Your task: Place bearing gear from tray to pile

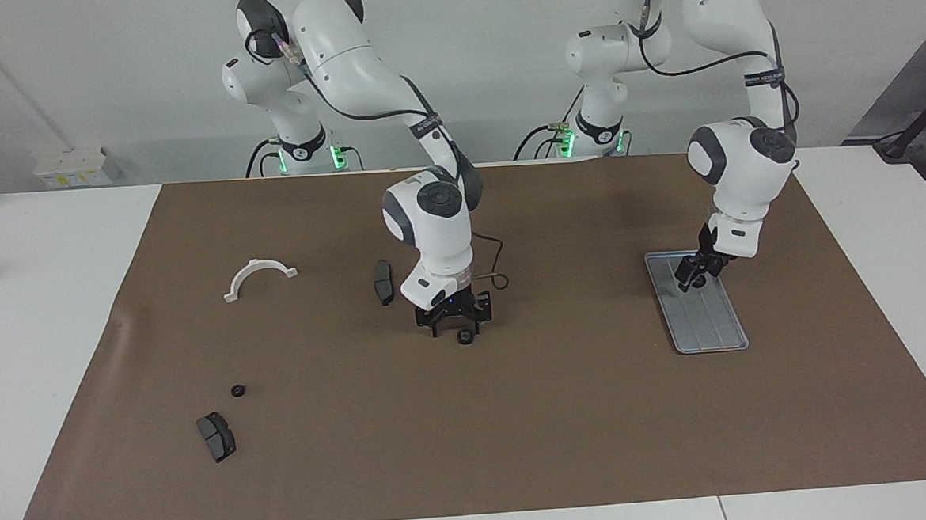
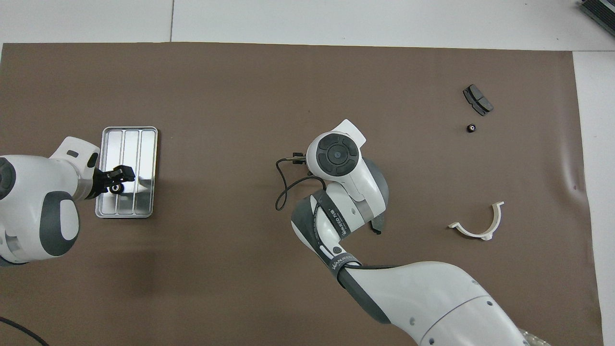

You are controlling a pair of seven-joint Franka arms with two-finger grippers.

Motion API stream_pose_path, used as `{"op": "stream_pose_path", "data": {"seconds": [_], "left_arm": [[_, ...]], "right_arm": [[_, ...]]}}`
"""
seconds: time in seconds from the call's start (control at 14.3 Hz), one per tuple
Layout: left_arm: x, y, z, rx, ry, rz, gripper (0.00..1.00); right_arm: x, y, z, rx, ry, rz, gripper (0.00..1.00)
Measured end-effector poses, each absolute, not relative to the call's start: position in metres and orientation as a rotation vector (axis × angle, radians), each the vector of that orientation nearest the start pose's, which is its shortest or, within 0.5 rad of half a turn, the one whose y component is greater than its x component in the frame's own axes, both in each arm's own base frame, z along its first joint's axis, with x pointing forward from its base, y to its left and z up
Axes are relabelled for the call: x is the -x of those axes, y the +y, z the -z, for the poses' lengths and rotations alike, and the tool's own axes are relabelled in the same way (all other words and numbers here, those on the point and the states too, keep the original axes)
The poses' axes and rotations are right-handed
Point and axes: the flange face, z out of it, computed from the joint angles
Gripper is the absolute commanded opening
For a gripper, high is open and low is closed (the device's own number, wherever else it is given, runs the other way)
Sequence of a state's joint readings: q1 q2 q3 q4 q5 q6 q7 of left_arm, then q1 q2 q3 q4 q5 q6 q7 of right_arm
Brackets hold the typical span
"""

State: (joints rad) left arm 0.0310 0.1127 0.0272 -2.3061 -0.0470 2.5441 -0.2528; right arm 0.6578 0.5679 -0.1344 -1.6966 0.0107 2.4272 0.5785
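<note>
**Both claws low: one at the tray, one at mid-mat**

Closest to my bases on the brown mat lies a white half-ring clip, toward my right arm's end. Level with it, nearer the middle, a dark brake pad lies just beside my right wrist.

At my left arm's end lies the silver tray, its grooves running away from me. My left claw is down inside the part of it nearest me. The overhead view shows the black gear in the tray, right at my fingertips. That claw is still open, starting to close; I cannot tell whether it touches the gear at all.

My right claw points straight down over the middle of the mat, low above the surface. A second black gear, the middle gear, lies on the mat just past its tips. This claw is still open and closing too; it carries nothing that I can see.

Farther out, toward my right arm's end and well apart from the middle gear, a third small gear lies on the mat. Farthest of all, just past that gear, is another brake pad.
</note>
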Motion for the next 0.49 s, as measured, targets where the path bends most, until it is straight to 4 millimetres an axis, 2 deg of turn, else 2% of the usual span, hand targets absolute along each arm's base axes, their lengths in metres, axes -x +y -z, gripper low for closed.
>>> {"op": "stream_pose_path", "data": {"seconds": [0.14,0.28,0.49], "left_arm": [[-0.5319,0.0389,-0.3079,3.122,-0.558,0.202,0.73],[-0.5312,0.0429,-0.3072,3.122,-0.554,0.203,0.73],[-0.5291,0.0428,-0.3012,3.121,-0.552,0.213,0.60]], "right_arm": [[-0.5939,0.3553,-0.2851,3.094,0.055,0.275,0.36],[-0.5942,0.3558,-0.2875,3.089,0.055,0.284,0.31],[-0.5932,0.3564,-0.2891,3.086,0.052,0.287,0.27]]}}
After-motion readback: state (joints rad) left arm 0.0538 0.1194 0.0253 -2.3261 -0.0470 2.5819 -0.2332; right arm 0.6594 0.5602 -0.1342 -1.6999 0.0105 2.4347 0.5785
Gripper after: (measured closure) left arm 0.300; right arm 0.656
